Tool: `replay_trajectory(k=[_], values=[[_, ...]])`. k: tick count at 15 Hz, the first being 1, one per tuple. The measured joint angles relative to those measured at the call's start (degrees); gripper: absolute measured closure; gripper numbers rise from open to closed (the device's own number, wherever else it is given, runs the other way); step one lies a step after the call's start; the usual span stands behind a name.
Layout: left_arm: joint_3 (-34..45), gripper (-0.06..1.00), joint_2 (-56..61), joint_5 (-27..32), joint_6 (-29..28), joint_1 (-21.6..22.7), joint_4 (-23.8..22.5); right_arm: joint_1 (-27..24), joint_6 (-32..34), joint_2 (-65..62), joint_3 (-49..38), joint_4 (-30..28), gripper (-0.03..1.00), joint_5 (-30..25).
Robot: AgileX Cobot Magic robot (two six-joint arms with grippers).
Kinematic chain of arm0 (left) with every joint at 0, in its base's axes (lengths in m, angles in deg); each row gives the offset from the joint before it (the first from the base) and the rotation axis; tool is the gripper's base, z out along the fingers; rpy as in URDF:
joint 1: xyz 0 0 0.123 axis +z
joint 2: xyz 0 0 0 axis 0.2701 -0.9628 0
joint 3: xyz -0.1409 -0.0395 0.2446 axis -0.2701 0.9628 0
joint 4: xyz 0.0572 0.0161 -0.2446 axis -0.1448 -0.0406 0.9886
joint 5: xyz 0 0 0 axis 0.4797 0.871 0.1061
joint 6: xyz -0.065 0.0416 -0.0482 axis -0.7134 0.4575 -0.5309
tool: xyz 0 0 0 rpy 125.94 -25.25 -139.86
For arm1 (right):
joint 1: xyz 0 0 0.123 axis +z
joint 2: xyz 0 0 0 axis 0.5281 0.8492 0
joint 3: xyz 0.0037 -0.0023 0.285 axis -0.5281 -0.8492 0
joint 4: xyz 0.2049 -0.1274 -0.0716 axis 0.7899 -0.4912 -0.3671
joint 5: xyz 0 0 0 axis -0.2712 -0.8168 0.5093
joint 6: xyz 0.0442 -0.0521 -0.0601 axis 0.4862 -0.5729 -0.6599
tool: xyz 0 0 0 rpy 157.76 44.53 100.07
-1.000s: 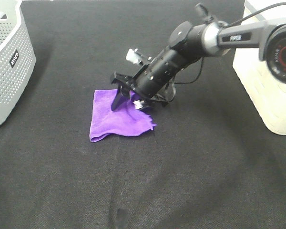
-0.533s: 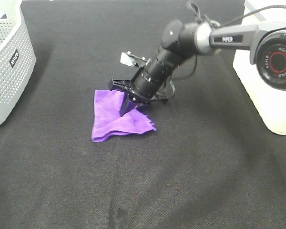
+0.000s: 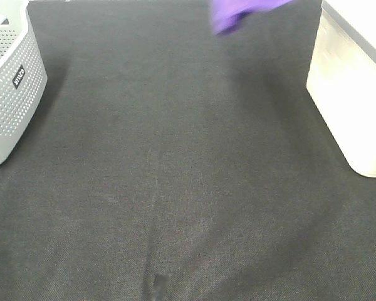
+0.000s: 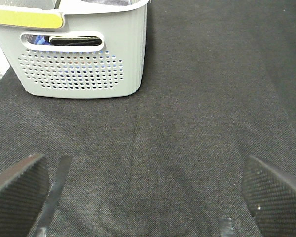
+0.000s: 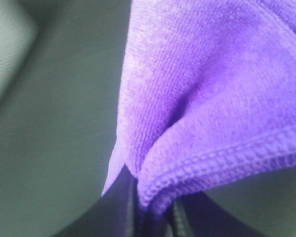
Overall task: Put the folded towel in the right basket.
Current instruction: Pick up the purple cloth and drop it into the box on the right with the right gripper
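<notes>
Hanging from the right gripper [image 5: 155, 215], the folded towel [image 5: 207, 98] fills much of the right wrist view, its purple weave and stitched hem sharp in close-up. A gathered fold of the cloth runs down between the dark fingers [image 5: 130, 207], which are closed together on it.

From the high camera, only the lower part of the folded towel [image 3: 238, 14] shows, a blurred purple shape at the far edge of the frame. It sits toward the right half of the bench [image 3: 175, 175], near but not over the right basket [image 3: 348, 94], a white bin standing at the bench's right edge. The towel and that basket are apart, with dark cloth surface between them.

Across the bench, the grey basket [image 3: 12, 94] stands at the left edge, its perforated wall carrying a small dark label. The left wrist view looks straight at the same grey basket [image 4: 89, 64], where dark and blue items show through the handle slot and a yellow-green strip lies along the rim. The left gripper [image 4: 148, 197] hovers over the black bench surface [image 4: 202, 98], its two textured fingers [image 4: 17, 190] spread wide to either side of the frame, with nothing between them.
</notes>
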State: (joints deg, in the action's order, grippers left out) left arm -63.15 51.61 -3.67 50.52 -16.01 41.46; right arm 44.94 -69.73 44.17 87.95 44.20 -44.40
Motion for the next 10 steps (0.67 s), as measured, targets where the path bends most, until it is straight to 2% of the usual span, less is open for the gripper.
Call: replay_trajectory(k=[2,5,7,8,9,10], values=[[0.0,-0.04,0.0,0.0,0.0,0.0,0.0,-8.8,0.0,-3.2,0.1,-4.0,0.85,-0.1],[0.0,-0.04,0.0,0.0,0.0,0.0,0.0,-22.3,0.0,-4.5,-0.3,-5.4,0.85,-0.2],[0.0,-0.04,0.0,0.0,0.0,0.0,0.0,-26.0,0.0,-4.4,-3.9,-5.4,0.85,-0.2],[0.0,-0.04,0.0,0.0,0.0,0.0,0.0,-26.5,0.1,-3.9,-6.0,-5.4,0.78,-0.5],[0.0,-0.04,0.0,0.0,0.0,0.0,0.0,-26.5,0.5,-3.2,-7.2,-5.8,0.61,-0.7],[0.0,-0.04,0.0,0.0,0.0,0.0,0.0,-26.5,0.5,-2.3,-7.9,-6.0,0.37,-0.8]])
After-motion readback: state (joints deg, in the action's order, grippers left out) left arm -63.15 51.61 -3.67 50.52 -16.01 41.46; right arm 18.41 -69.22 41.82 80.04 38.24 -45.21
